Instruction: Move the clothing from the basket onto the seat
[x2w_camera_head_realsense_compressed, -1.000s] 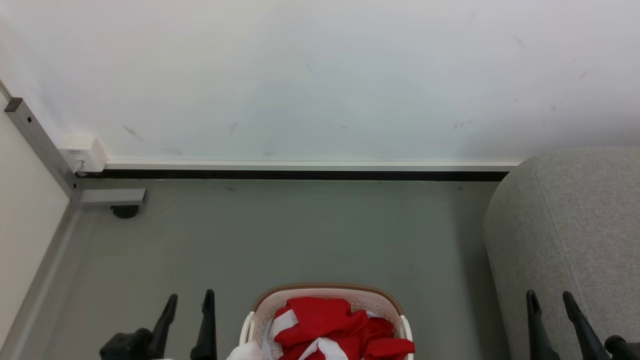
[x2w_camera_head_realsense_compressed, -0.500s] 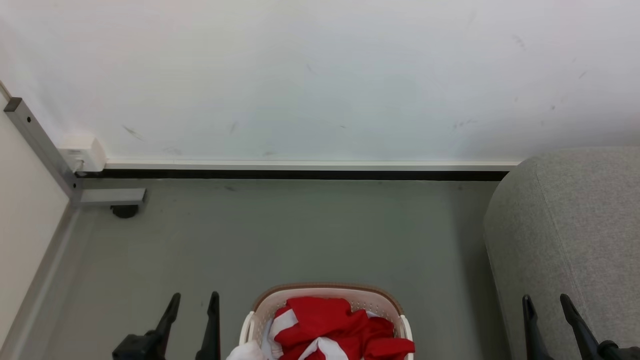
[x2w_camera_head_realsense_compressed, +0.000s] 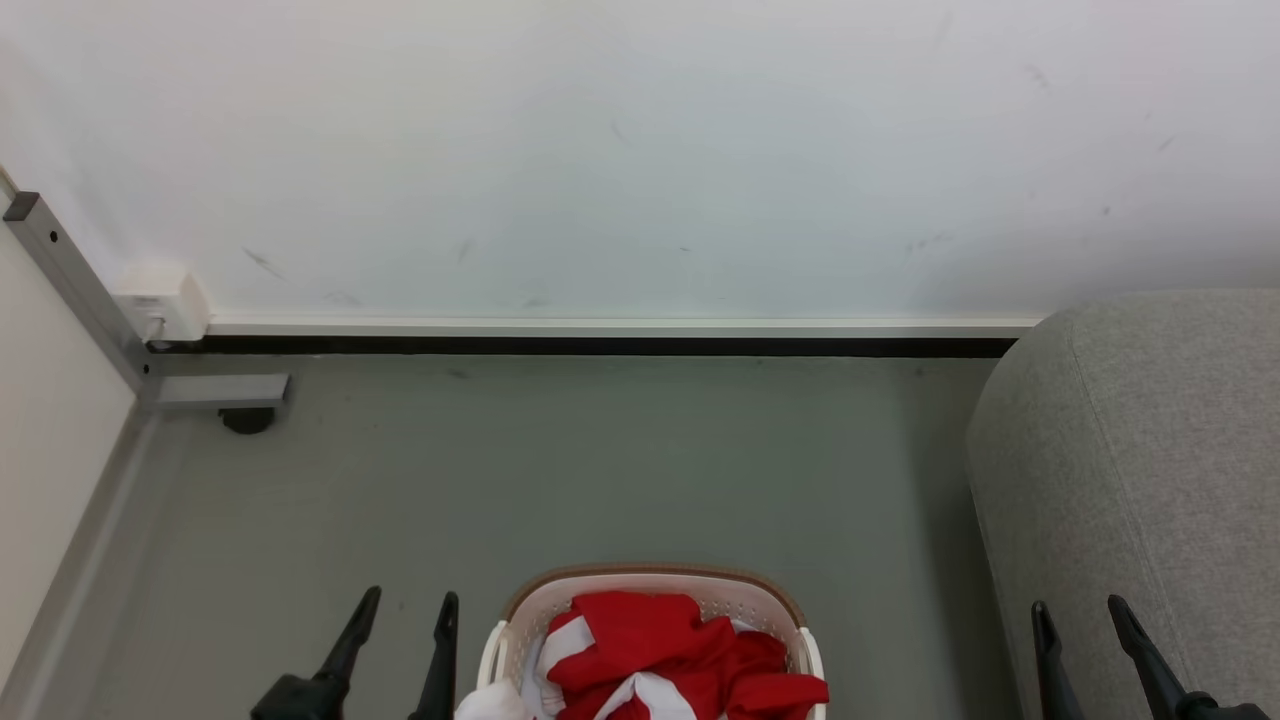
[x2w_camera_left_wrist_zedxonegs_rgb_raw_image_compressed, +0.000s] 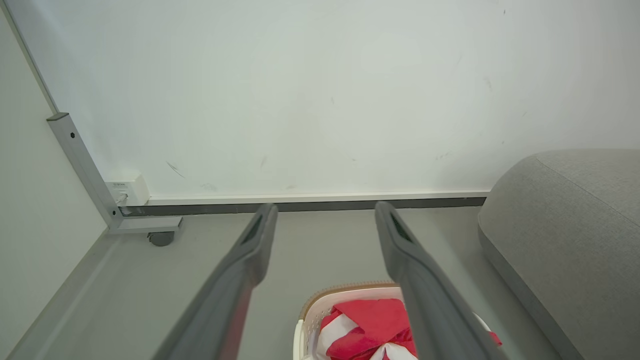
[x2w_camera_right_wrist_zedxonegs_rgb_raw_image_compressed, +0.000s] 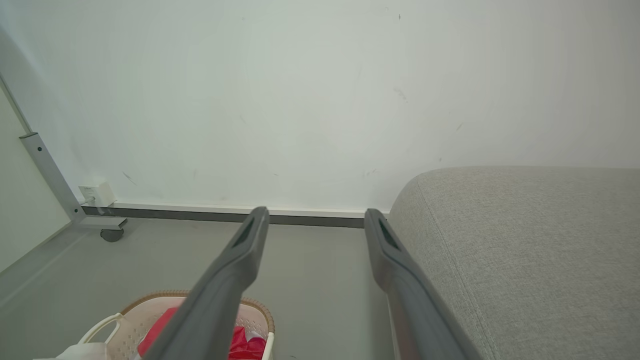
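Basket (x2w_camera_head_realsense_compressed: 655, 574): oval, white plastic, perforated sides, brown rim. It stands on the grey floor (x2w_camera_head_realsense_compressed: 560, 470), centre front, between the two pincers. Its near part is cut off by the bottom edge of the head view.

Contents: the clothing (x2w_camera_head_realsense_compressed: 640, 632), red fabric with white panels, bunched and heaped up to about rim level, all of it in the basket. A white fold (x2w_camera_head_realsense_compressed: 492, 703) spills over the near left rim; I cannot tell what it belongs to.

Seat (x2w_camera_head_realsense_compressed: 1150, 450): light grey woven sofa with a rounded corner, to the right of the basket, with a strip of floor between them.

Left pincer (x2w_camera_head_realsense_compressed: 411, 596): two dark fingers spread wide and empty, over the floor just left of the basket and clear of its rim. In the left wrist view the basket sits low, partly behind the right-hand finger.

Right pincer (x2w_camera_head_realsense_compressed: 1078, 605): fingers wide apart and empty, against the sofa's rounded edge, well right of the basket.

Background: a scuffed white wall (x2w_camera_head_realsense_compressed: 600, 150) and a pale skirting strip (x2w_camera_head_realsense_compressed: 600, 327) with a dark gap beneath. Far left there is a grey metal frame (x2w_camera_head_realsense_compressed: 80, 290) on a black castor (x2w_camera_head_realsense_compressed: 246, 421), with a small white box (x2w_camera_head_realsense_compressed: 165, 300) at the foot of the wall beside it.
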